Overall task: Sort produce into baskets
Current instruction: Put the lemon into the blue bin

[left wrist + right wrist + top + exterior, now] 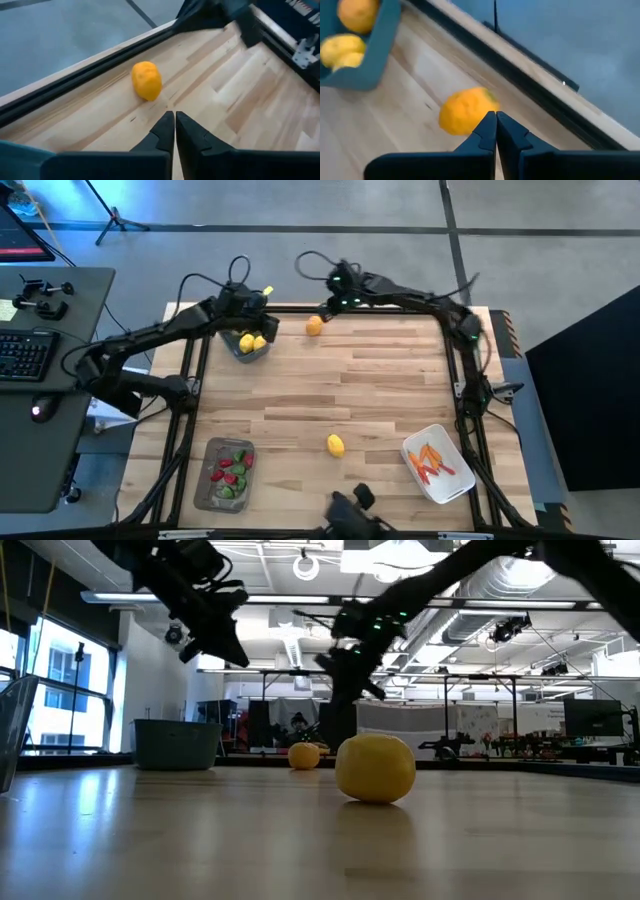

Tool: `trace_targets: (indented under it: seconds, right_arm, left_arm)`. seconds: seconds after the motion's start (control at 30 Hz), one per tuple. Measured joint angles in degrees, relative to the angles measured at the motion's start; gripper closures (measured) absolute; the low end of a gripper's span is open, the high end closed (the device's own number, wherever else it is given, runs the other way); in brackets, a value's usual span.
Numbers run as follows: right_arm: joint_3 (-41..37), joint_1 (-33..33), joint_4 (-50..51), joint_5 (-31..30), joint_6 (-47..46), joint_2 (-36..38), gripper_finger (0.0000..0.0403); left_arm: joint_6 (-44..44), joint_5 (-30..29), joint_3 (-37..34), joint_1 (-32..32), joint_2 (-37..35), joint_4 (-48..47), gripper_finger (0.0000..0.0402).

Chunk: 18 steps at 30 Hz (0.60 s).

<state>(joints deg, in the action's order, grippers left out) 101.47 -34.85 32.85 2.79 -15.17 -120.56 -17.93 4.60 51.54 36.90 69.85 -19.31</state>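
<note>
An orange round (314, 325) lies on the table near the far edge; it also shows in the left wrist view (146, 80) and the right wrist view (465, 110). The blue-grey tub (250, 345) to its left holds yellow lemons (342, 47) and an orange round (357, 12). My left gripper (268, 308) is shut and empty, raised over the tub's far right side, its fingertips (175, 117) pointing toward the orange round. My right gripper (325, 310) is shut and empty, raised just to the far right of the orange round, its tip (496, 117) over it. A lone lemon (335, 444) lies at the near middle.
A shallow grey tray (207, 480) with red and green pieces stands at the near left. A white tub (455, 485) with thin orange sticks stands at the near right. The black frame rail (400, 308) runs along the far edge. Bare wood lies in the middle (380, 390).
</note>
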Motion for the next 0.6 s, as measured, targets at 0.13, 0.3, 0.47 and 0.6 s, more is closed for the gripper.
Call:
trace_targets:
  seconds: [0.13, 0.3, 0.47, 0.6]
  right_arm:
    - [-17.7, -2.1, -11.5, 2.0, 0.4, 10.3, 0.0403]
    - [-34.5, -2.2, -20.7, 2.9, -1.9, 23.0, 0.0403]
    - [-45.1, -1.0, -24.1, 1.2, -3.5, 33.4, 0.0403]
    - [-51.0, -0.3, -23.6, 1.1, -3.8, 39.1, 0.0403]
  left_arm:
    - [-0.8, -0.5, 3.6, -1.5, 4.4, -0.5, 0.0401]
    - [-1.4, -3.3, 10.4, -3.5, 12.9, -1.1, 0.0401]
    - [-1.3, -2.9, 17.0, -4.0, 21.5, -4.3, 0.0377]
    - [-1.0, -2.4, 22.4, -4.3, 28.2, -9.3, 0.0334]
